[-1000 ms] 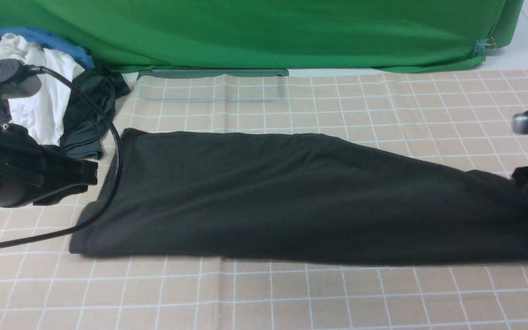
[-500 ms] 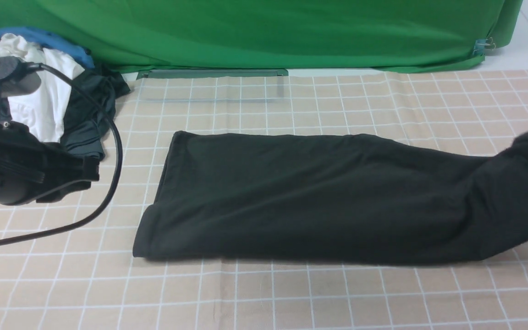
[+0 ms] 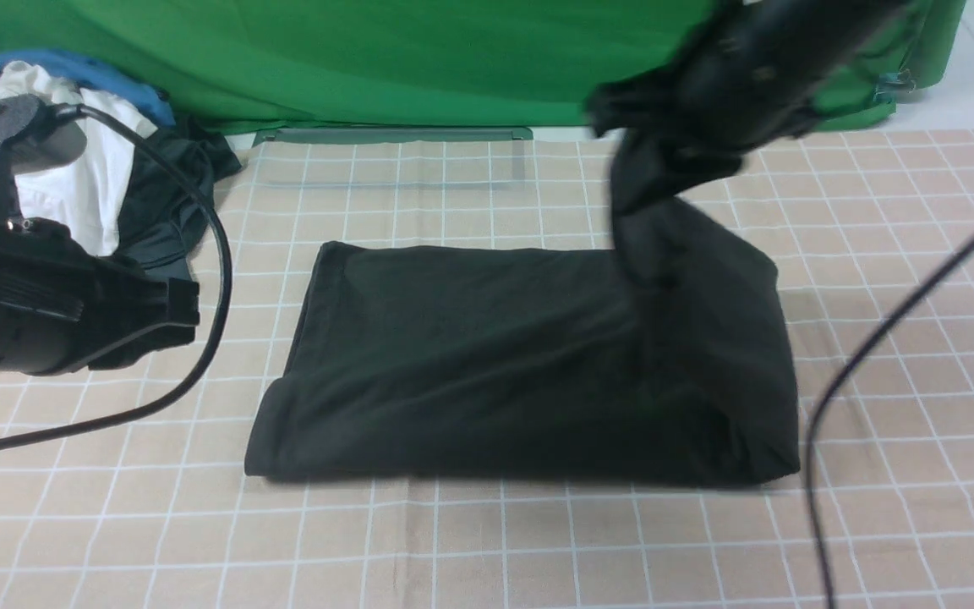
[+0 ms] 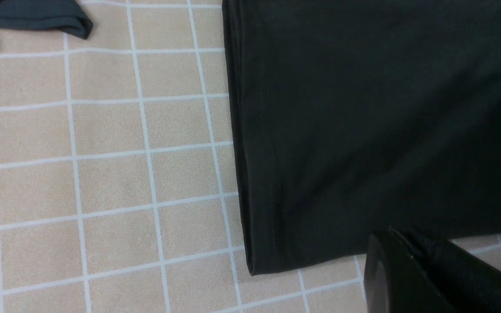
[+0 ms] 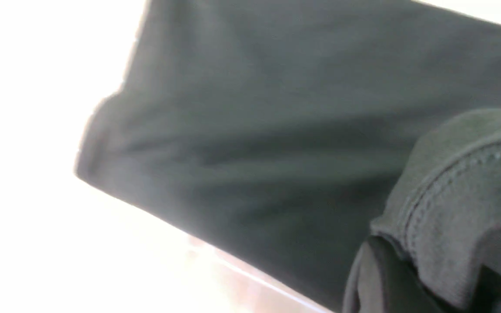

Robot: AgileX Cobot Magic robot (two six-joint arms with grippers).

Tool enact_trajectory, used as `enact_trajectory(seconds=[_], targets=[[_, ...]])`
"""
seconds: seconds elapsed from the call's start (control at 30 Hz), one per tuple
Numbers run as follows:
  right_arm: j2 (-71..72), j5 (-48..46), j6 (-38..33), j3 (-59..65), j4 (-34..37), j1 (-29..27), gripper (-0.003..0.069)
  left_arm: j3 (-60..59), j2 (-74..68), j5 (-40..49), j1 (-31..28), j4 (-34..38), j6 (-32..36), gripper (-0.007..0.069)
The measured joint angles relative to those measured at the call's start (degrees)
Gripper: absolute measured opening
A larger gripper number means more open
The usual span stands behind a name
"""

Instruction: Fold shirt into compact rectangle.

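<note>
Shirt end clamped in right gripper, held above rest.

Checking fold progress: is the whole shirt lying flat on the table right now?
No, the right end effector holds one end of the shirt raised above the rest.

The shirt lies at the middle of the tablecloth. Its right end rises to the right gripper, which pinches it above the shirt's far right corner. The left gripper hangs left of the shirt, apart from it. Behind that gripper sits a pile of garments. The backdrop spans the far edge.
</note>
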State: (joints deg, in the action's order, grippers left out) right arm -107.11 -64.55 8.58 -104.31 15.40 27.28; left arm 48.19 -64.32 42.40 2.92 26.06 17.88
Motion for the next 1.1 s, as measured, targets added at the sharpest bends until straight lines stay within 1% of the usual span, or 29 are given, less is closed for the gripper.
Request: enact_trajectory(seconds=[0.03,0.2,0.3,0.37,0.4,0.47,0.5,0.53,0.57,0.6,0.67,0.73,0.77,0.83,0.87,0.9,0.97,1.0,1.03,1.1], targets=[[-2.06,1.24,0.73,-1.65,0.34,2.19,0.0108,0.00,0.00,0.27,0.00,0.05,0.06,0.0018],[-9.43,4.63,3.09,-7.23,2.62,7.39,0.0108,0.00,0.00,1.05,0.00,0.48,0.42,0.0018],[-14.15,8.02,4.91,-9.65,3.08,9.66,0.0108,0.00,0.00,2.12,0.00,2.11,1.90,0.0018],[-17.11,11.75,6.73,-10.26,3.18,10.92,0.0133,0.00,0.00,3.19,0.00,2.97,3.07,0.0018],[-17.34,12.14,6.83,-10.26,3.16,11.02,0.0133,0.00,0.00,3.19,0.00,2.95,3.07,0.0018],[-19.92,17.92,8.11,-10.38,3.55,12.38,0.0226,-0.49,0.00,3.63,0.00,3.23,3.98,0.0018],[-20.41,19.14,8.17,-10.38,3.70,12.64,0.0255,-0.70,0.00,3.67,0.00,3.30,4.04,0.0018],[-21.24,21.49,8.18,-10.51,4.08,13.23,0.0328,-1.30,0.00,3.67,0.00,3.35,4.24,0.0018],[-21.32,21.49,8.18,-10.51,4.09,13.30,0.0338,-1.38,0.00,3.67,0.00,3.35,4.24,0.0018],[-21.59,23.05,7.72,-10.58,4.48,13.75,0.0404,-2.03,0.00,3.73,0.00,3.35,4.37,0.0018],[-21.38,23.11,6.05,-10.65,4.63,14.04,0.0467,-2.84,0.00,3.86,0.00,2.98,4.42,0.0018],[-20.88,21.77,4.29,-10.65,4.63,13.82,0.0491,-3.46,0.00,3.86,0.00,2.51,4.42,0.0018],[-20.26,20.72,3.33,-10.65,4.55,13.54,0.0491,-3.55,0.00,3.96,0.00,2.36,4.42,0.0018],[-18.89,17.48,1.08,-10.76,3.21,12.72,0.0477,-3.60,0.00,4.02,0.00,1.94,4.42,0.0018],[-17.95,15.35,0.14,-10.88,2.09,12.08,0.0457,-3.60,0.00,3.81,0.00,1.89,4.42,0.0018],[-16.77,11.98,-0.60,-11.17,0.04,11.13,0.0414,-3.60,0.00,3.43,0.00,1.89,4.36,0.0018],[-15.35,9.07,-1.82,-11.49,-2.28,10.23,0.0360,-3.60,0.00,2.40,0.00,2.33,3.79,0.0018],[-14.12,5.70,-3.04,-11.68,-5.04,9.06,0.0275,-3.60,-0.23,1.79,0.00,2.88,3.42,0.0018],[-13.52,4.77,-3.54,-11.74,-6.12,8.73,0.0248,-3.51,-0.52,1.69,0.00,3.08,3.12,0.0018],[-11.60,0.55,-5.16,-11.81,-9.18,6.84,0.0104,-2.08,-2.53,2.38,0.00,3.37,2.57,0.0018]])
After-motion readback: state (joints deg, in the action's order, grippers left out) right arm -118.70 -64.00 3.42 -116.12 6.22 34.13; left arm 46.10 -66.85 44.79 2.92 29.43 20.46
